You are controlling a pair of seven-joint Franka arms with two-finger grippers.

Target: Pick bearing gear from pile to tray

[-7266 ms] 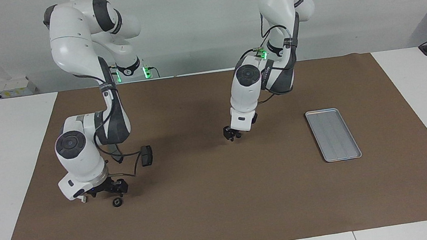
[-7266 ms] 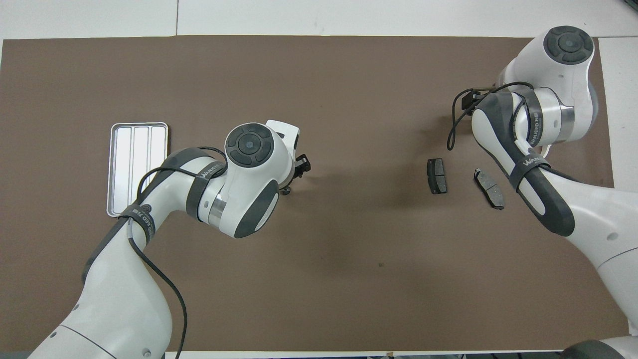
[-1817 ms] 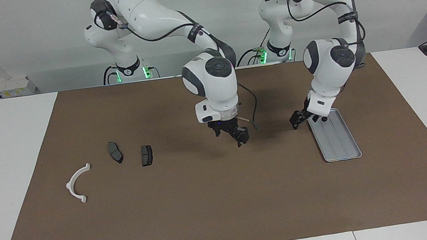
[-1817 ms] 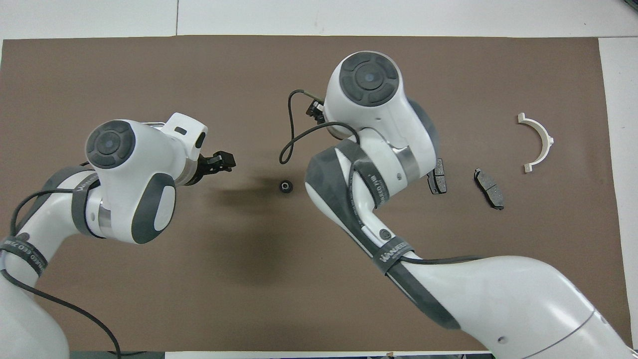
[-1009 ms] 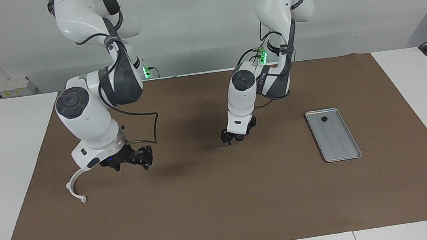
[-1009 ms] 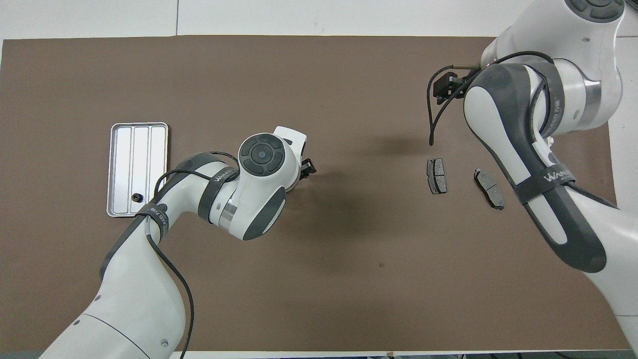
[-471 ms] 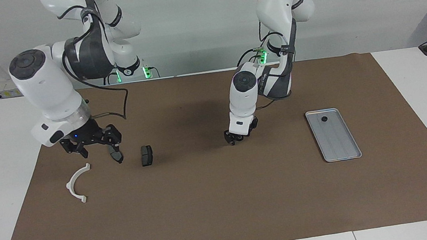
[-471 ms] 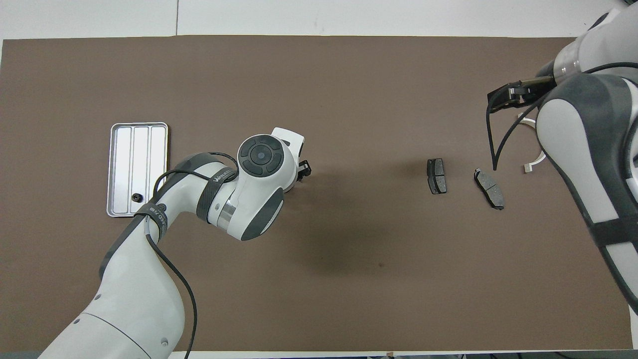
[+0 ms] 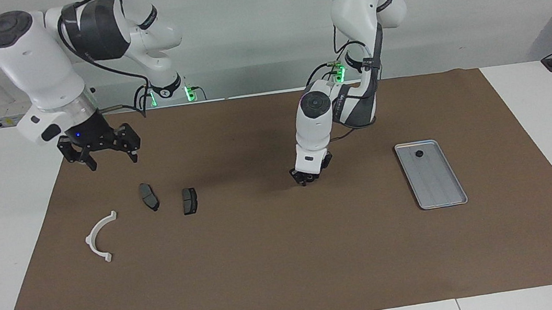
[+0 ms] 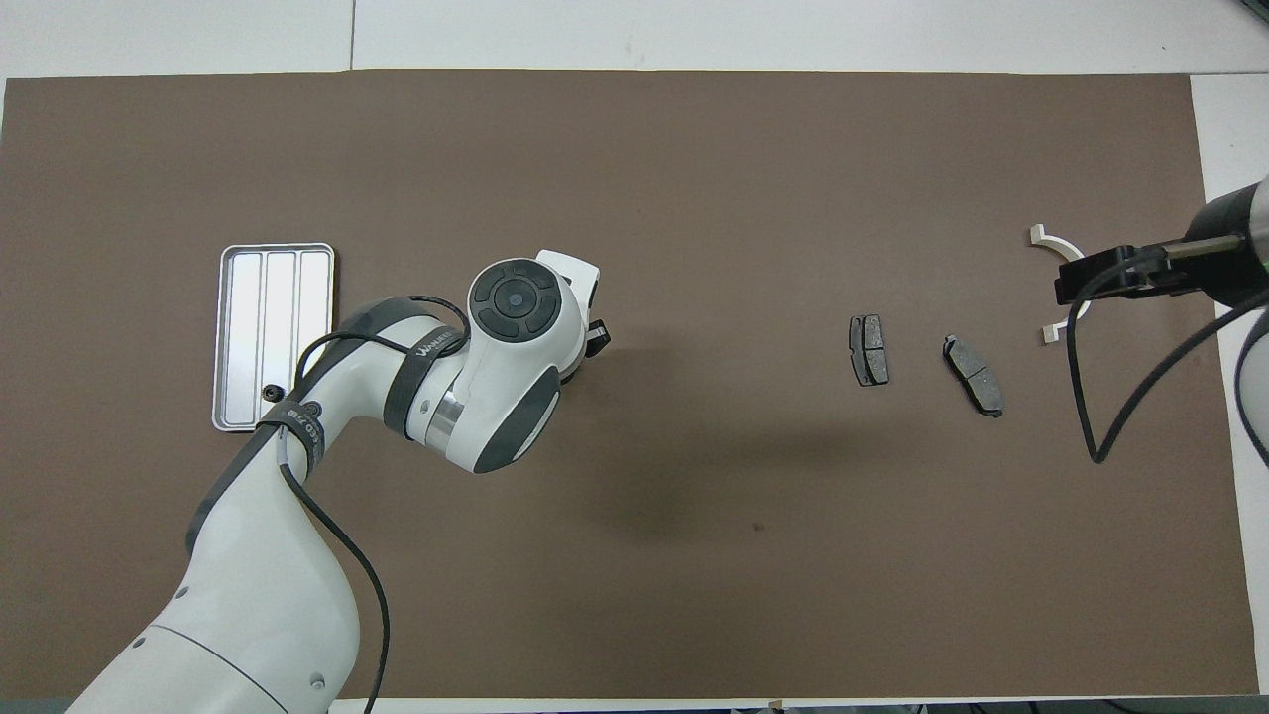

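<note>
One bearing gear (image 9: 418, 154) lies in the tray (image 9: 444, 192); left gripper (image 9: 303, 179), low over the tabletop's middle, fingers seemingly closed on something; right gripper (image 9: 99, 151), fingers apart, waits above the brake pads (image 9: 149, 197); no further gear shows, but the task seems unfinished

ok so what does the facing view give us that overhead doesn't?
Facing only: the right gripper, open and raised at the right arm's end of the table; the left gripper, low over the mat mid-table; the whole white bracket.
Overhead only: a small dark speck on the mat. There the left arm's wrist covers most of its gripper, and a black wrist box hides part of the bracket.
Both: two brake pads, and the tray with one small black gear in it.
</note>
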